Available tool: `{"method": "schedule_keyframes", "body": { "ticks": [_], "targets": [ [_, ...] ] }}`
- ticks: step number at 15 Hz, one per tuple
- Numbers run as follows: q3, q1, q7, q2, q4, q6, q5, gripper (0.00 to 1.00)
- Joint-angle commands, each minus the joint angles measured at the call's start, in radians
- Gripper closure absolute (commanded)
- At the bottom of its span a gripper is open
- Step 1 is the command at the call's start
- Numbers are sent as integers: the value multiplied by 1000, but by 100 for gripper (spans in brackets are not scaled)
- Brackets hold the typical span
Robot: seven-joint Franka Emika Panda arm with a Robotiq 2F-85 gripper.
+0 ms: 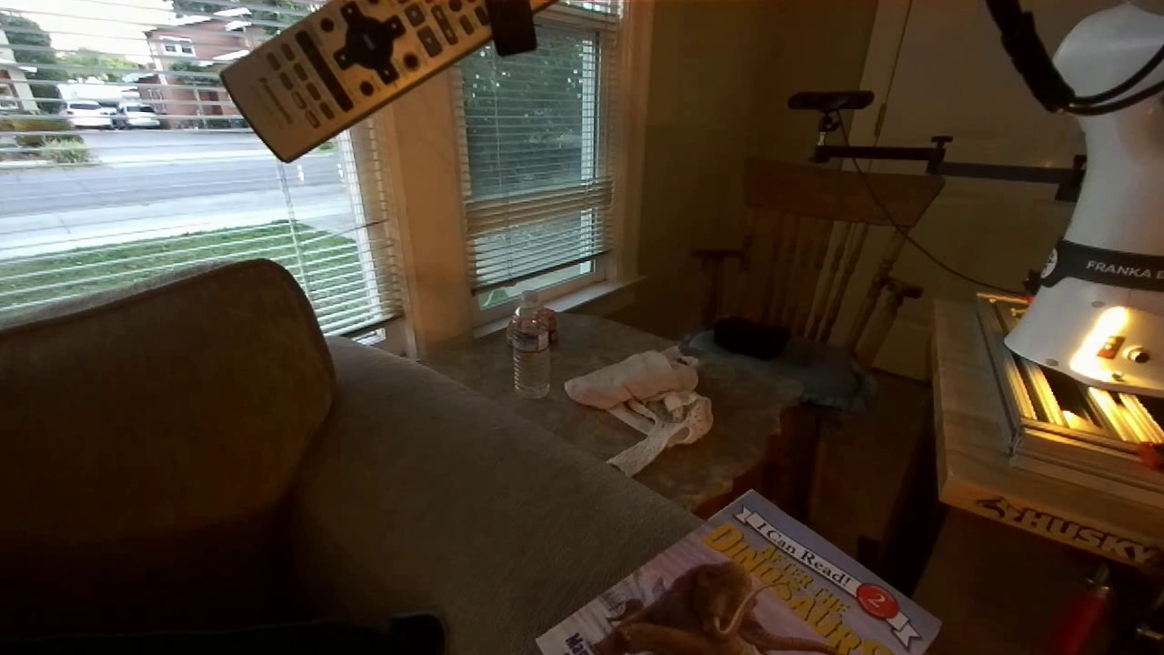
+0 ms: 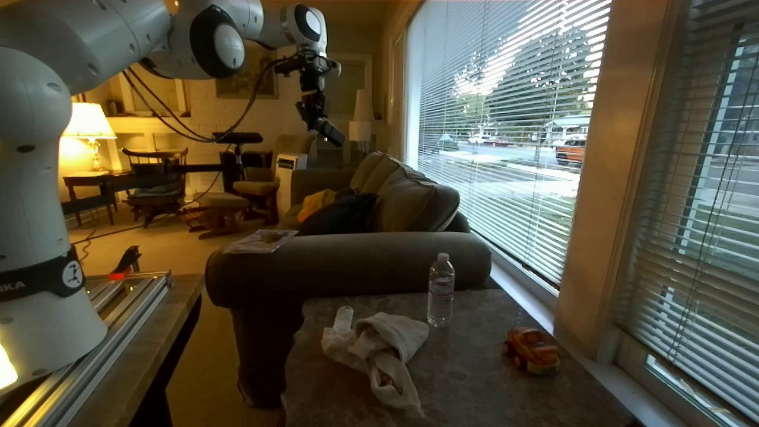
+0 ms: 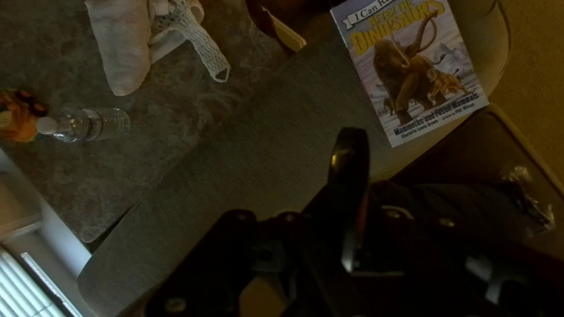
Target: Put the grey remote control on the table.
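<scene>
Grey remote control [image 1: 355,86], dotted with dark buttons, hangs in the air at the top of an exterior view, slanted, with one end low toward the left and the other cut off by the upper edge. The claw [image 1: 514,27] is closed on it, a black tip across the buttoned face. Below, the bench [image 1: 746,417] holds an upright water bottle [image 1: 532,362] and, near it, a crumpled white cloth [image 1: 627,380]. A couch [image 1: 164,391] fills the left, a dinosaur book [image 1: 755,591] lies in the foreground, and the white robot arm [image 1: 1109,173] stands at the right.

In an exterior view, the arm reaches in from the left; the claw is higher than the couch and well apart from the bench, the remote too small and dark to make out clearly. The bottle stands between the cloth and an orange toy car [image 2: 532,351]. The book lies flat on the couch's arm.

In the wrist view, the claw is a dark mass at the lower edge, too shadowed to separate from the remote. Beyond it show the couch arm, the book and the bench.
</scene>
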Motion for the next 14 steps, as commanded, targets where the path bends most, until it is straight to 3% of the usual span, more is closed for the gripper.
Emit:
{"method": "schedule_keyframes", "body": {
  "ticks": [1,6,14],
  "targets": [
    [-7,-3,5,4,10,-6,-3,96],
    [-62,14,254,-72,9,-40,-12,96],
    [-68,100,751,-166,16,-58,-4,96]
  ]
}}
